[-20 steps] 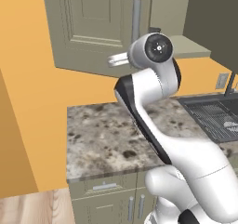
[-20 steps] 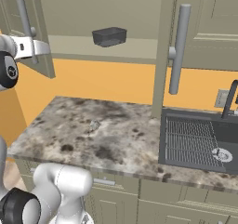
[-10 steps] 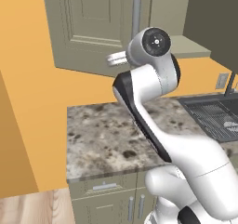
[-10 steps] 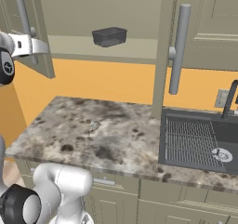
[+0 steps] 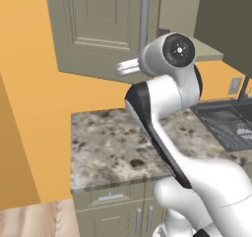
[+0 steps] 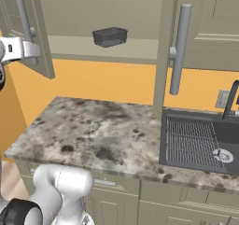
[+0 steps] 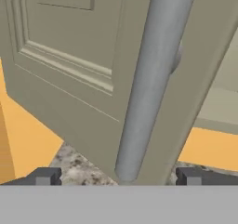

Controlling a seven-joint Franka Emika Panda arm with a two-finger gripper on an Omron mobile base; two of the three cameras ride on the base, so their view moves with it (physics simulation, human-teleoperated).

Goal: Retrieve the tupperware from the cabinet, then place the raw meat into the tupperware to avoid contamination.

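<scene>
my end effector (image 7: 118, 177) stands wide open, its tips either side of the left door's bar handle (image 7: 151, 79) and gripping nothing. best to back straight off the handle so the door isn't nudged shut, then swing toward 2 o'clock into the open cabinet (image 6: 140, 51). the tupperware (image 6: 110, 36) sits alone on the shelf there, apparently empty. at 4 o'clock on the tabletop (image 6: 93, 130), the sink (image 6: 198, 142) holds a grid rack.

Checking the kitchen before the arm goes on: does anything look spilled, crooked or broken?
Nothing stands out. The cabinet is open with the tupperware level on its shelf; the counter shows no spill.
</scene>
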